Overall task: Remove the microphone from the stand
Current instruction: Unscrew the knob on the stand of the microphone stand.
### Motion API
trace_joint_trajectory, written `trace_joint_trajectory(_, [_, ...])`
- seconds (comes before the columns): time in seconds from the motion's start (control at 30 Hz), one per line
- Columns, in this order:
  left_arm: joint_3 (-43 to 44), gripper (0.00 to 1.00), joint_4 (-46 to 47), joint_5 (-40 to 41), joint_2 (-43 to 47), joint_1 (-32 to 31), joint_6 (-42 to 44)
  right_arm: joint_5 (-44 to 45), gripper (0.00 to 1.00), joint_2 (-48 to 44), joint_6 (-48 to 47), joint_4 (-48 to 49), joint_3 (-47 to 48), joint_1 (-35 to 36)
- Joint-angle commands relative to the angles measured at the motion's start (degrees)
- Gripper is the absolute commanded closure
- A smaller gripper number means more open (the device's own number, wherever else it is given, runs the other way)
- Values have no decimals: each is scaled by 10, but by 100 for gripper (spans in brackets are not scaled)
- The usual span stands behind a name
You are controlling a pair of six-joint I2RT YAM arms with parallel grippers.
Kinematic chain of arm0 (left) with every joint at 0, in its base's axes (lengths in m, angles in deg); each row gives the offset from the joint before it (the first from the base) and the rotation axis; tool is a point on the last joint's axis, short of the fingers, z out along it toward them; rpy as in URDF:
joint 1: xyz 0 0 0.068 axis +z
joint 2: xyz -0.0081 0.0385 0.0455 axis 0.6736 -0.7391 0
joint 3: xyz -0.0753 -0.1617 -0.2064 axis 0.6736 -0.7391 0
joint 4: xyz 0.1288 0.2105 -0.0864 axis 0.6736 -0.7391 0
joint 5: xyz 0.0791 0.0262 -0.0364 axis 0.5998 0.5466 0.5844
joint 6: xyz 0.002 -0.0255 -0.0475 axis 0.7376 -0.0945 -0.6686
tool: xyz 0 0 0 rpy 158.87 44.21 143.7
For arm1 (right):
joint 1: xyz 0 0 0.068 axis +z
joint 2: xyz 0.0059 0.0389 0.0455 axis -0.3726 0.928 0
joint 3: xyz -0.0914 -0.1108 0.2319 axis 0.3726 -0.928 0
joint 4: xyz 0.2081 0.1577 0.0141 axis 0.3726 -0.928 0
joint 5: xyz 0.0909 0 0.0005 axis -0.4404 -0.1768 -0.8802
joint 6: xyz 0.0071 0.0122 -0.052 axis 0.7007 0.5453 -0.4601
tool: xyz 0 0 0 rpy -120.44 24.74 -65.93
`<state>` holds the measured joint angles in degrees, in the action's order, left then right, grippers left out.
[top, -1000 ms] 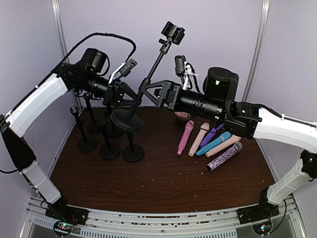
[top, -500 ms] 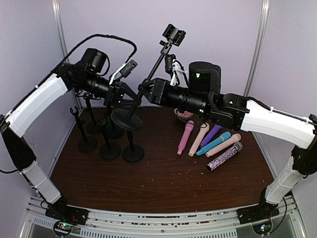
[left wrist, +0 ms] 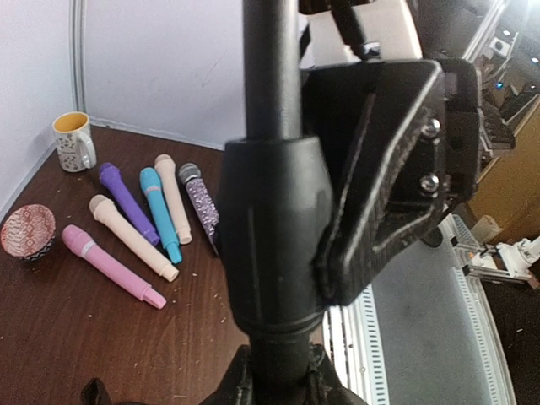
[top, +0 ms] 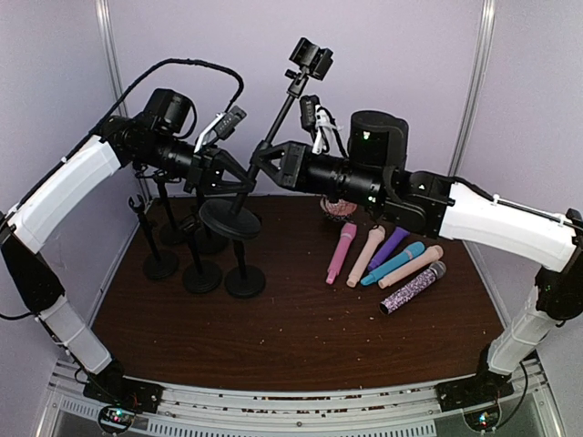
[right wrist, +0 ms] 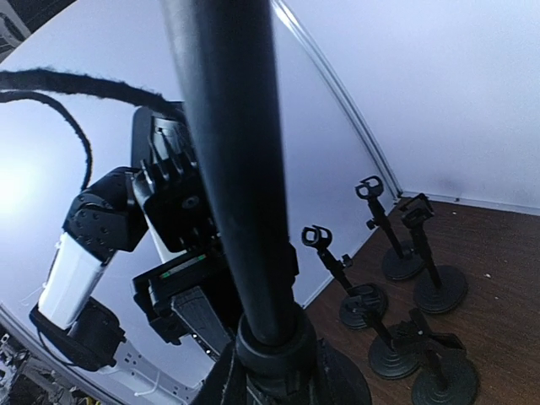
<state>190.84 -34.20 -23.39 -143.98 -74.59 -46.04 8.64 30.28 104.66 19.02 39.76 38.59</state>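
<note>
Mug (left wrist: pixel 73 140), bowl (left wrist: pixel 27 234) near microphones (left wrist: pixel 160 215); stand (top: pixel 231 219) aloft

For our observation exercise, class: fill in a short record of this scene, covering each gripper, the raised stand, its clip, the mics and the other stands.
left gripper: shut low on the stand
right gripper: closed on the stand, higher up
stand: held clear of the table, tilted
clip: at the stand's top, holds no mic
mics: six, lying on the table at right
other stands: upright on the table at left
</note>
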Motion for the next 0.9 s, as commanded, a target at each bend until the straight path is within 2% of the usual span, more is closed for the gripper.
trace_joint_trajectory(0.0, [-7, 100, 37, -146, 24, -8, 14, -168, 83, -31, 29, 183, -44, -10])
trace_joint_trajectory(0.3, [-20, 100, 35, -240, 18, -8, -1, -333, 85, -39, 68, 365, -86, -9])
trace_joint_trajectory(0.6, [-35, 100, 35, -309, 10, -23, -22, -476, 84, 7, 252, 658, -76, -9])
trace_joint_trajectory(0.77, [-34, 100, 35, -326, 9, -25, -28, -499, 81, 20, 281, 680, -71, -8])
trace_joint_trajectory(0.87, [-32, 100, 36, -329, 7, -25, -31, -509, 75, 23, 283, 680, -70, -9])
